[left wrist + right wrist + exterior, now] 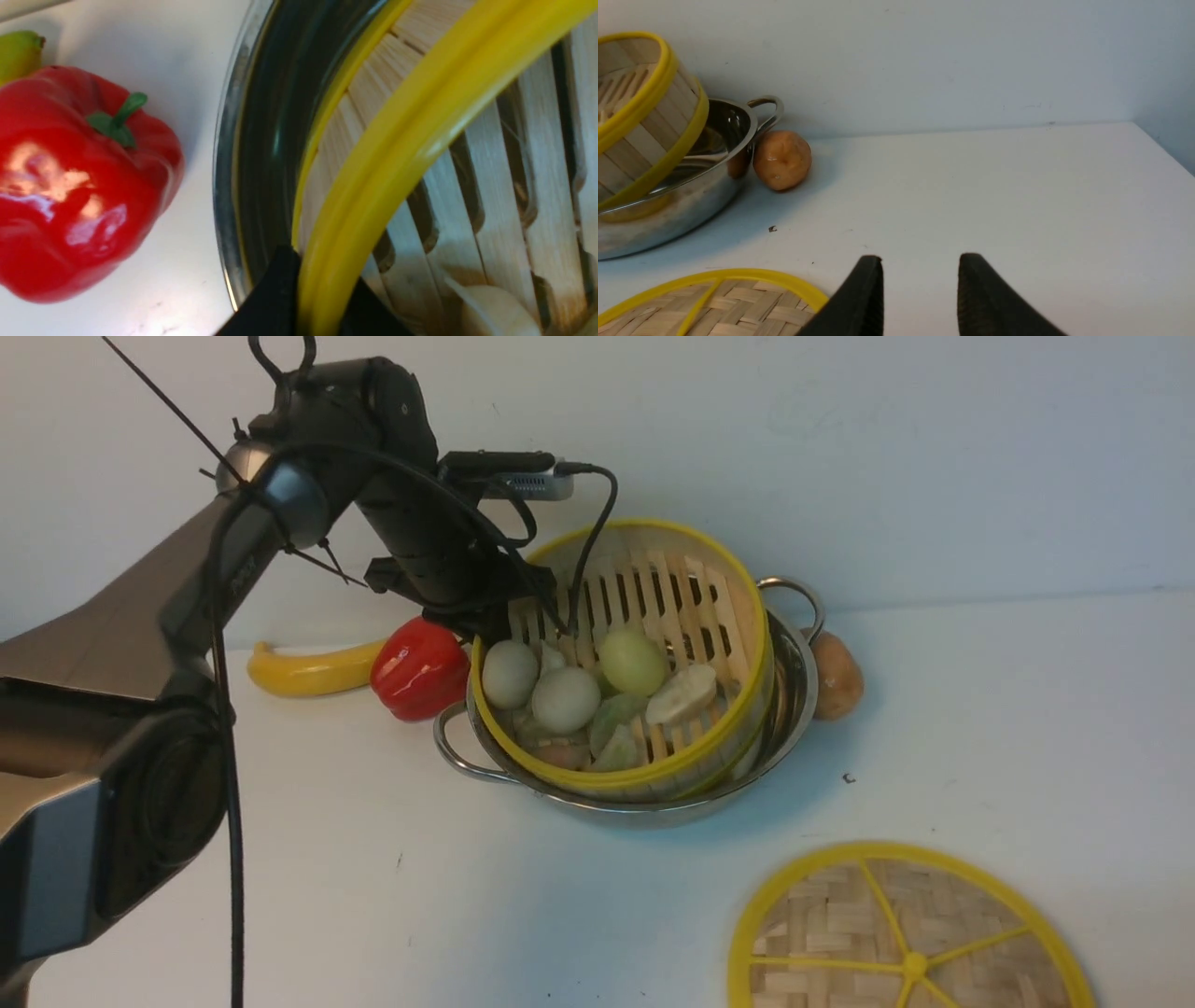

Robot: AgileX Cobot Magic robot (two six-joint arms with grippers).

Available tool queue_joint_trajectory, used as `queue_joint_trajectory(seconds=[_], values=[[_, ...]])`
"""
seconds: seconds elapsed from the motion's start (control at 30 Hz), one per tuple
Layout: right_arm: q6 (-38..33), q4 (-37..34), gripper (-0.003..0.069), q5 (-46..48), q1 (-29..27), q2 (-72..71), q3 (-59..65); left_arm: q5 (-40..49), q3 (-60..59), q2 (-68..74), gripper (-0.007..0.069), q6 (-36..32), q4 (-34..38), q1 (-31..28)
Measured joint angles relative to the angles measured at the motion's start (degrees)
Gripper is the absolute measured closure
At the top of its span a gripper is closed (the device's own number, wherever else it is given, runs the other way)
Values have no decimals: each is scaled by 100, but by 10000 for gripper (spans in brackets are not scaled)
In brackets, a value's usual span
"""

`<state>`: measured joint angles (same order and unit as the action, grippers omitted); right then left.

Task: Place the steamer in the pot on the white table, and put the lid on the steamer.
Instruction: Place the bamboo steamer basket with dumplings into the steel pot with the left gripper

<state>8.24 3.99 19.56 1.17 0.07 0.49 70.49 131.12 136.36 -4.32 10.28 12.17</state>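
Note:
The steamer (653,607), a bamboo basket with yellow rims and pale buns inside, sits tilted in the pot (794,691) on the white table (980,709). Its near side is low in the pot, its far-left side is raised, and its buns lie on the low side. My left gripper (495,616) is shut on the steamer's yellow rim (373,177), one finger (275,298) outside and one inside. The lid (896,943) lies flat on the table at the front right. My right gripper (920,261) is open and empty, held well above the table.
A red pepper (418,667) and a yellow banana (308,669) lie left of the pot, the pepper close to its rim (70,186). A brown potato (834,675) touches the pot's right handle. A wall stands behind the table.

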Motion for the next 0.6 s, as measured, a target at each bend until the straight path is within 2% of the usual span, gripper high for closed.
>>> queue_joint_trajectory(seconds=[0.2, 0.6], values=[[0, 0, 417, 0, 0, 0, 0, -105, 5, 154, 590, -149, 253, 0], [0, 0, 417, 0, 0, 0, 0, -317, 5, 250, 590, -256, 196, 0]])
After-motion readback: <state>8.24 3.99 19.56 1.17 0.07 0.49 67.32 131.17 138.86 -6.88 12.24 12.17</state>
